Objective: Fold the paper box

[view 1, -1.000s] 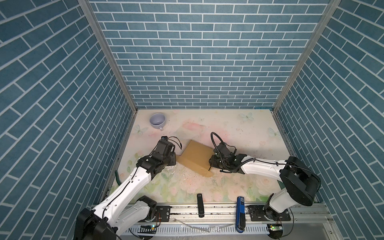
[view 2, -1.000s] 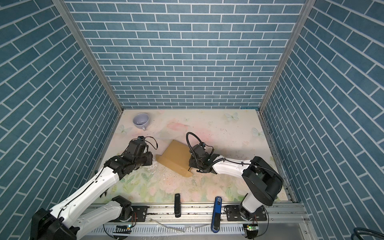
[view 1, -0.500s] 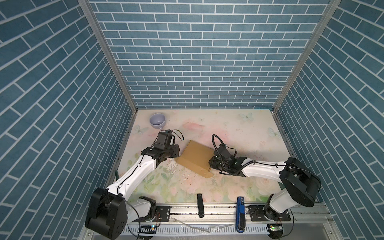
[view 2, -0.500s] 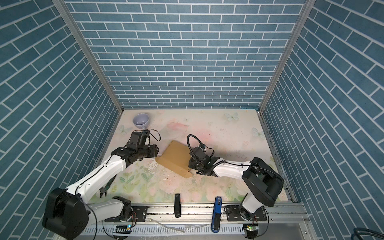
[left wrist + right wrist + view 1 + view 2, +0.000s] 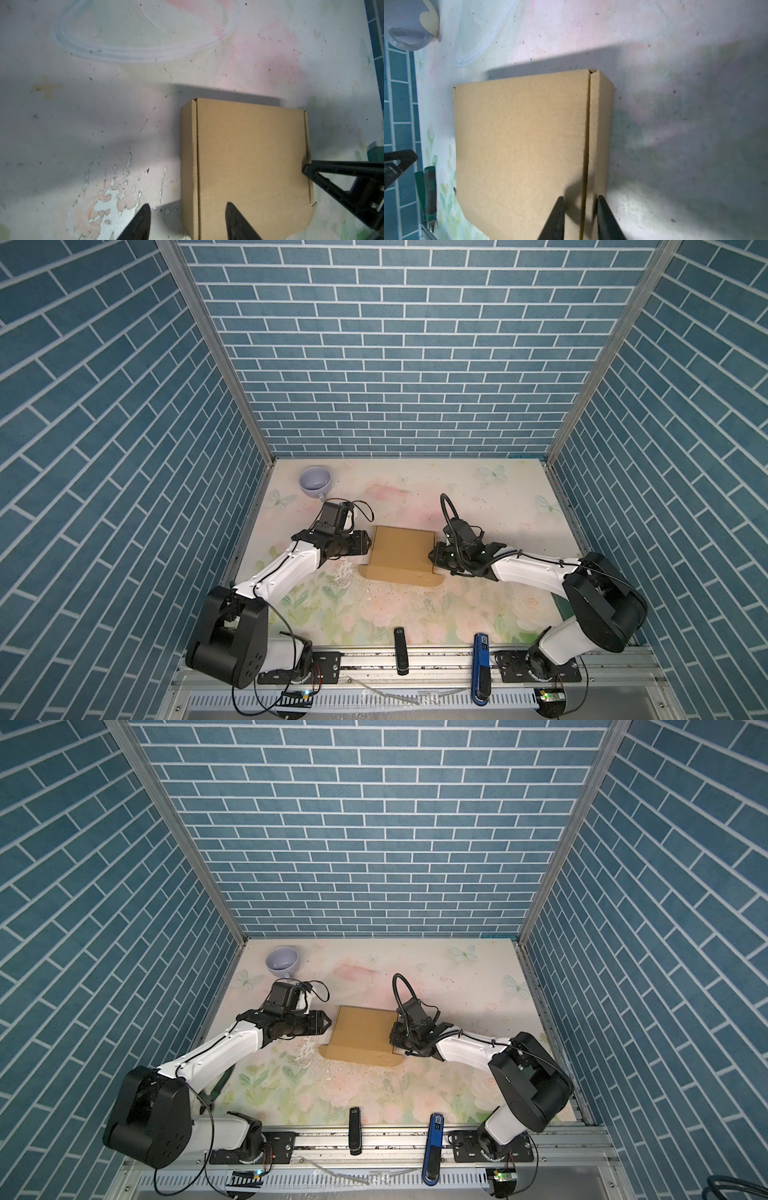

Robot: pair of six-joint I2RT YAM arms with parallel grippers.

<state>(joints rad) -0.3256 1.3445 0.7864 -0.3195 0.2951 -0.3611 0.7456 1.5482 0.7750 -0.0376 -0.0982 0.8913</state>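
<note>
Blue brick-pattern walls (image 5: pixel 395 344) enclose the worn floral tabletop (image 5: pixel 478 497). Your left arm reaches in low, and the left gripper (image 5: pixel 367 544) has its jaws spread astride the left edge of the plain tan-brown cardboard paper box (image 5: pixel 401 556), which lies flat at mid-table. Your right gripper (image 5: pixel 433 561) has its jaws narrowly parted astride the box's right wall; you cannot tell whether they pinch it.

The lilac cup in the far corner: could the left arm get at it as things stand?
Probably yes. The cup stands on bare table just behind the left end effector, with nothing between them, and that end effector is open, not clamped on the paper box.
</note>
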